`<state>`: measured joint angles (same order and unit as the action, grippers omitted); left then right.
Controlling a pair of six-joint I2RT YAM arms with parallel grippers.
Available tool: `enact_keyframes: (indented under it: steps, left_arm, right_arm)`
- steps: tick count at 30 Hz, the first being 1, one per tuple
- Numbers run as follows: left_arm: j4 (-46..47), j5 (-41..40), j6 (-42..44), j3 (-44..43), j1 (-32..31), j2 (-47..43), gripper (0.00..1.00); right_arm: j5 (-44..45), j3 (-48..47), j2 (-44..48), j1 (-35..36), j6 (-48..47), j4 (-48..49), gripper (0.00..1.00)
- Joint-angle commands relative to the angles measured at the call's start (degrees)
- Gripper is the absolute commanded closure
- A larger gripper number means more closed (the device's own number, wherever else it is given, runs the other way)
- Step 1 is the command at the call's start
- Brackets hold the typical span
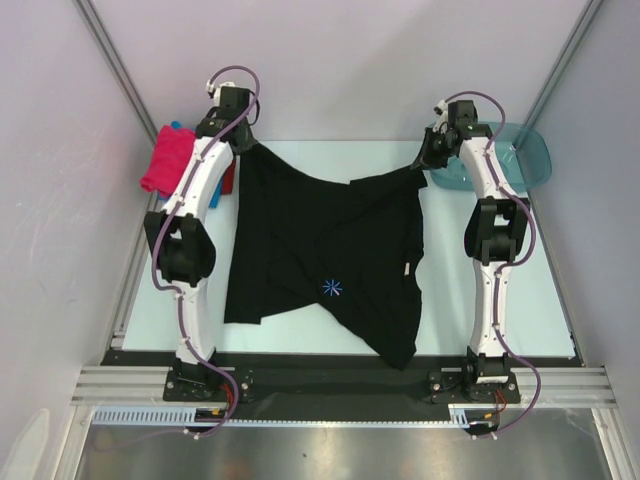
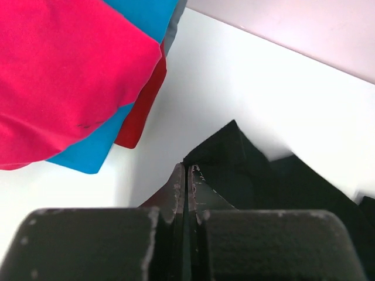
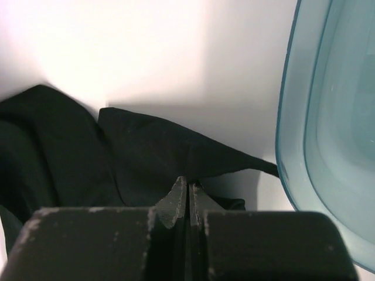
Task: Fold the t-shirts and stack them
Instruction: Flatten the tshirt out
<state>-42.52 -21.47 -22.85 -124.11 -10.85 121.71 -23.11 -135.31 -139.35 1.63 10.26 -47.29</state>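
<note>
Black tee (image 1: 300, 240) starburst (image 1: 332, 287): top cam only

Pale walled-in table cell, evenly lit

On my feed I see a pale blue-white table (image 1: 445, 310) closed in by plain lilac-grey walls: a back wall (image 1: 350, 60), a left wall (image 1: 50, 200) and a right wall (image 1: 610, 200). A slim aluminium post (image 1: 110, 60) runs along the left wall joint. A silver slotted rail (image 1: 120, 385) edges the near side, with a brushed metal surface (image 1: 330, 450) beyond it. The light is soft and bright, and the shadows are faint.
</note>
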Motion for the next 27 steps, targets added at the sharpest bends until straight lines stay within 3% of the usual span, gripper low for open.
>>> enact_keyframes:
  steps: [1,8,20,27]
  left_arm:
    - [2.6,0.0,1.2,0.4,0.3,-2.7,1.00]
    - [0.3,0.4,1.0,0.7,0.3,-4.5,1.00]
    - [-5.7,2.5,-1.3,17.8,0.3,-22.6,1.00]
    - [-10.0,4.6,-1.7,28.0,0.4,-33.5,1.00]
  right_arm:
    - [0.1,-0.8,3.2,0.1,-0.7,0.4,1.00]
    - [-2.2,0.3,4.4,0.2,-0.9,-0.2,1.00]
    - [3.6,23.2,23.7,3.9,-3.8,-1.8,1.00]
    - [10.0,30.7,28.5,5.8,-3.8,-10.0,1.00]
